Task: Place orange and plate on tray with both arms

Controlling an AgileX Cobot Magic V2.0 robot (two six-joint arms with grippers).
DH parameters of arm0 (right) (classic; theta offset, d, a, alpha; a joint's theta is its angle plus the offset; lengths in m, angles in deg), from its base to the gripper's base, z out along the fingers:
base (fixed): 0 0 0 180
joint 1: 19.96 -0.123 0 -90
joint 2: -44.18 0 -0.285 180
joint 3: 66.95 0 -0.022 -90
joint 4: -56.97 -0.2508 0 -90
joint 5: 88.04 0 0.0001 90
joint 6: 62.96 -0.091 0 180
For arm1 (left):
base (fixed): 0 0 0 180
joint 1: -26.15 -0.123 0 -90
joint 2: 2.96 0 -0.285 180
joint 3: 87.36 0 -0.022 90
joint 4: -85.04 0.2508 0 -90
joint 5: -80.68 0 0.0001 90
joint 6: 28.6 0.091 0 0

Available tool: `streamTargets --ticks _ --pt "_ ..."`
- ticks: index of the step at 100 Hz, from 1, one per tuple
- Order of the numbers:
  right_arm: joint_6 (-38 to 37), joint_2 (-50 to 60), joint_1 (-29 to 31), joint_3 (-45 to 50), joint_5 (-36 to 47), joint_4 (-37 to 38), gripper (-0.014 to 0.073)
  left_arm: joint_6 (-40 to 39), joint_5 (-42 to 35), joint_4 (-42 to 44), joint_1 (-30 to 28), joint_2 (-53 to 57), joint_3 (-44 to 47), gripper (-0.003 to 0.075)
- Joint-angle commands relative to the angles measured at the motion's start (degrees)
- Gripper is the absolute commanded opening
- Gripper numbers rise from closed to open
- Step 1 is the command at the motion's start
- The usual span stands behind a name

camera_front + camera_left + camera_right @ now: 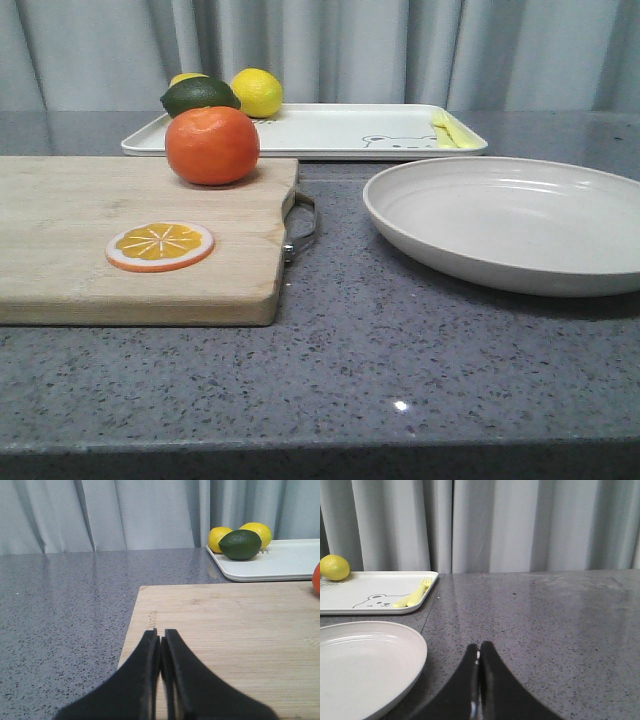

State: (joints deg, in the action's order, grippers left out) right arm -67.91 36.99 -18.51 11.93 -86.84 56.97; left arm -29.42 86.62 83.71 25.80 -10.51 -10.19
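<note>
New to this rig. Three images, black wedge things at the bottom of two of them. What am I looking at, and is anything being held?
It is a two-armed table robot. One picture looks forward over the table; the other two come from cameras on each wrist. The black wedges are the left gripper and right gripper, both shut and holding nothing. On the grey table the orange and an orange slice sit on a wooden cutting board; the plate lies to its right. Behind is the tray with two lemons, an avocado and a yellow fork.
</note>
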Motion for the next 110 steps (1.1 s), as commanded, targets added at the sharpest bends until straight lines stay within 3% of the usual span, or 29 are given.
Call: streamTargets --ticks 1,48,65,110 --pt "0.2 1.2 -0.1 0.0 4.3 0.5 -0.0069 -0.6 -4.9 -0.3 -0.1 1.8 1.4 -0.0019" --pt "0.2 1.2 -0.1 -0.4 4.3 0.5 -0.0069 -0.6 -8.9 -0.4 -0.1 1.8 1.2 -0.0019" --pt "0.2 1.0 -0.1 -3.1 0.0 0.5 -0.0066 -0.6 -8.6 -1.4 -0.1 1.7 -0.3 -0.0019" --pt "0.2 -10.4 -0.1 -15.6 -5.3 0.5 -0.0066 -0.6 -7.4 -1.9 -0.1 -12.2 -13.7 -0.0019"
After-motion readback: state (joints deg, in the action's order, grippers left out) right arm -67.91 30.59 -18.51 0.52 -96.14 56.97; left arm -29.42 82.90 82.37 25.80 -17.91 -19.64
